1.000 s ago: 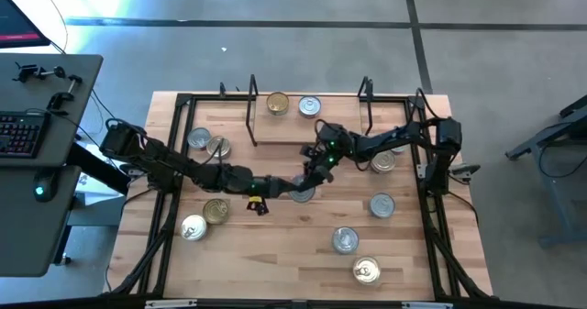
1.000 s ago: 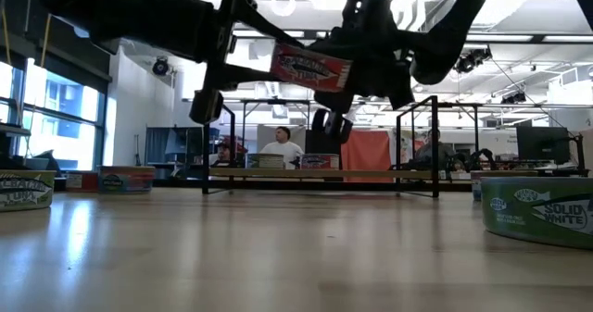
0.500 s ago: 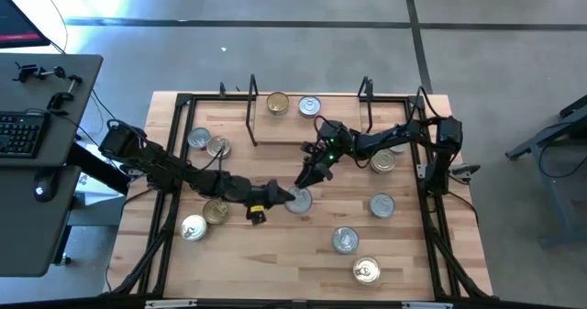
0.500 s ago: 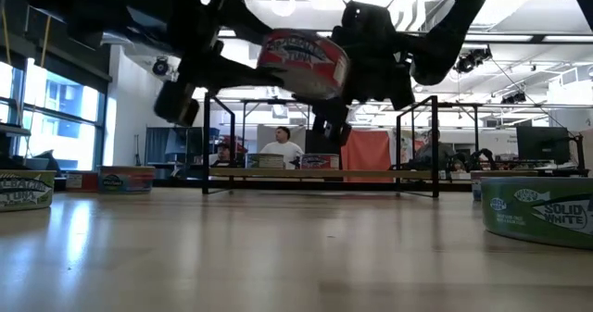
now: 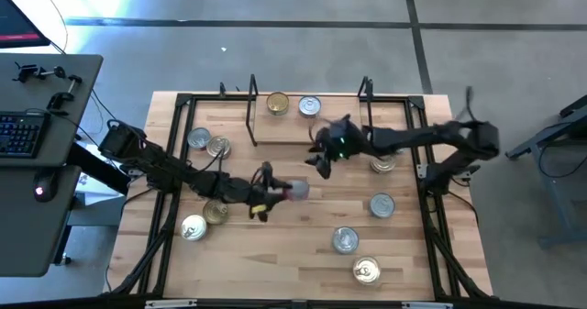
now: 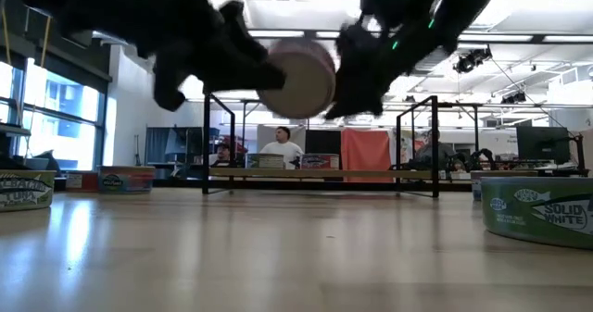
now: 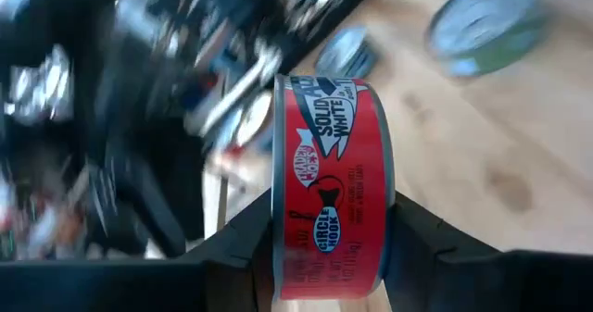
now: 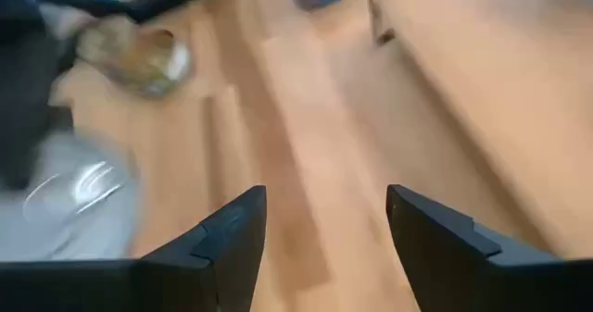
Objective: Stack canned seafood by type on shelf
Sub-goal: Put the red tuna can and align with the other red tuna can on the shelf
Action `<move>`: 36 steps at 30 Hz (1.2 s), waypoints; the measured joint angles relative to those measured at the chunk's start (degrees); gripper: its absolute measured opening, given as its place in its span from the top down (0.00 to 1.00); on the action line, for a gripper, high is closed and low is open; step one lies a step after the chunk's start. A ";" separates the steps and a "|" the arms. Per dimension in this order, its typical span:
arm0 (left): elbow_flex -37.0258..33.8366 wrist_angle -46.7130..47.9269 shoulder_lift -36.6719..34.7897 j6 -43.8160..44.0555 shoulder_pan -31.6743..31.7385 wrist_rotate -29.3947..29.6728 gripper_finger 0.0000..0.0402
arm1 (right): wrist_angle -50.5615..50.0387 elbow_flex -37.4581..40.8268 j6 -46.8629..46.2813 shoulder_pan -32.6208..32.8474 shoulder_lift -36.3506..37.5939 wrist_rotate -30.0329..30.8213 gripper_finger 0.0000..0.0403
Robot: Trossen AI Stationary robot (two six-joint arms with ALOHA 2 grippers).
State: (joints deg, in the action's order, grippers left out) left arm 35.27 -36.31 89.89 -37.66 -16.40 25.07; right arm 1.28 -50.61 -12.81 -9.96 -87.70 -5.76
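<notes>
Gripping a red-labelled tin [image 7: 334,196] on edge, left end effector [image 7: 329,229].

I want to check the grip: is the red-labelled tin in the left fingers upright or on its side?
On its side: the red-labelled round metal tin stands on edge, clamped by the left gripper.

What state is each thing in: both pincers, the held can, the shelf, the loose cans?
Left pincer: shut on the red-labelled can.
Red-labelled can: gripped, lifted off the table.
Right pincer: open, empty, near the shelf.
Shelf: two cans at its back edge.
Loose cans: upright, scattered on the table.
</notes>
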 joint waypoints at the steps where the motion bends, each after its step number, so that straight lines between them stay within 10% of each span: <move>1: 0.00 0.14 0.00 2.07 0.66 0.12 0.69 | -1.65 0.00 2.57 2.17 1.66 3.89 0.48; 11: 0.00 1.24 0.00 6.26 4.90 -4.83 0.69 | -1.34 0.00 22.19 23.93 6.78 21.72 0.49; 27: 0.02 0.76 0.00 7.69 5.18 -6.57 0.69 | 12.76 0.00 31.80 26.10 -5.04 30.21 0.37; 36: 0.10 2.89 -0.01 6.90 5.30 -4.15 0.60 | 15.69 0.00 30.82 26.05 -6.69 32.33 0.65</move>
State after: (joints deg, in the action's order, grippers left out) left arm 35.36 -33.42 89.88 -30.76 -11.10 20.92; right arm 16.98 -50.61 18.01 16.10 -94.39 26.57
